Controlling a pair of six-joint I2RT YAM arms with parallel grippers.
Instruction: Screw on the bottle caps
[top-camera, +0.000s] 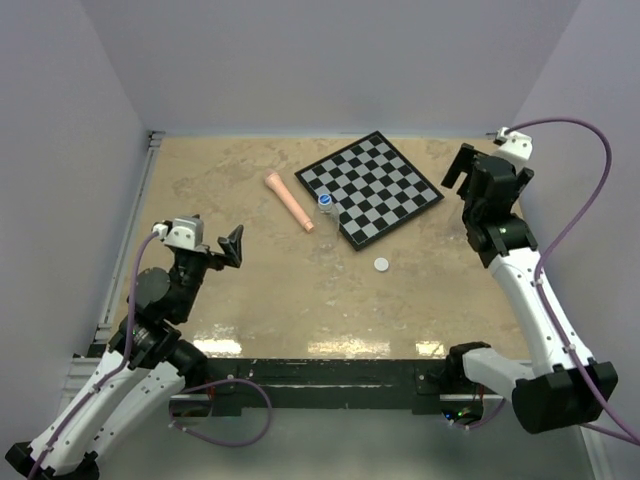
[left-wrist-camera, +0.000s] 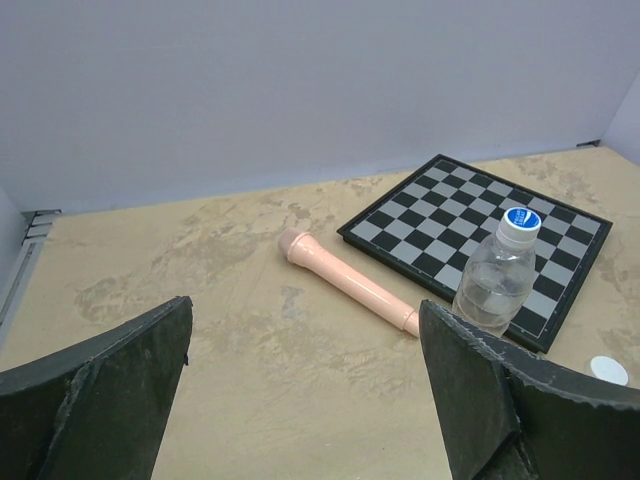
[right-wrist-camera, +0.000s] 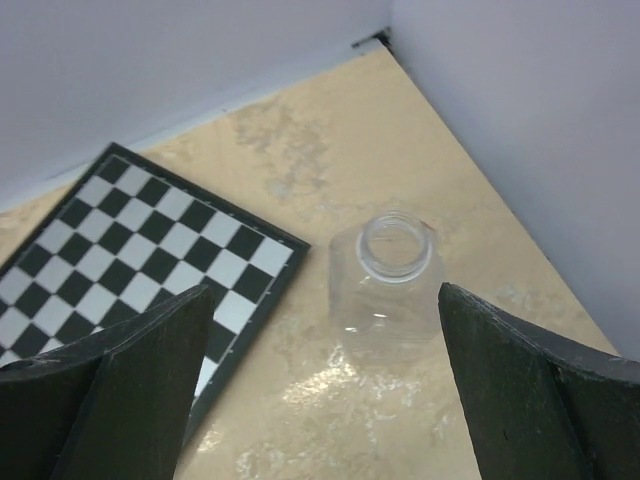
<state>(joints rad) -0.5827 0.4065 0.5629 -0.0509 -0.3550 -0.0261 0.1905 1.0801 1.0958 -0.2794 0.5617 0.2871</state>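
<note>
The mottled beige desk (top-camera: 220, 290) carries a pink stick (top-camera: 289, 201), a blue-capped bottle (left-wrist-camera: 495, 285) and a chessboard (top-camera: 372, 187) ahead of the left fingers (left-wrist-camera: 110, 400), a white cap (top-camera: 381, 264) to their right, and an uncapped clear bottle (right-wrist-camera: 385, 290) upright ahead of the right fingers (right-wrist-camera: 530, 390).

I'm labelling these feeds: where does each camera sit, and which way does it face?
Top external: above, behind the arms, looking down; left hand and right hand show.
Left wrist: on the left arm, facing the back wall over pink stick, blue-capped bottle, white cap; own fingers below.
Right wrist: looks down at an uncapped clear bottle near the far right corner; own fingers below.
Shared: top and left wrist both show the blue-capped bottle; all three show the chessboard.
</note>
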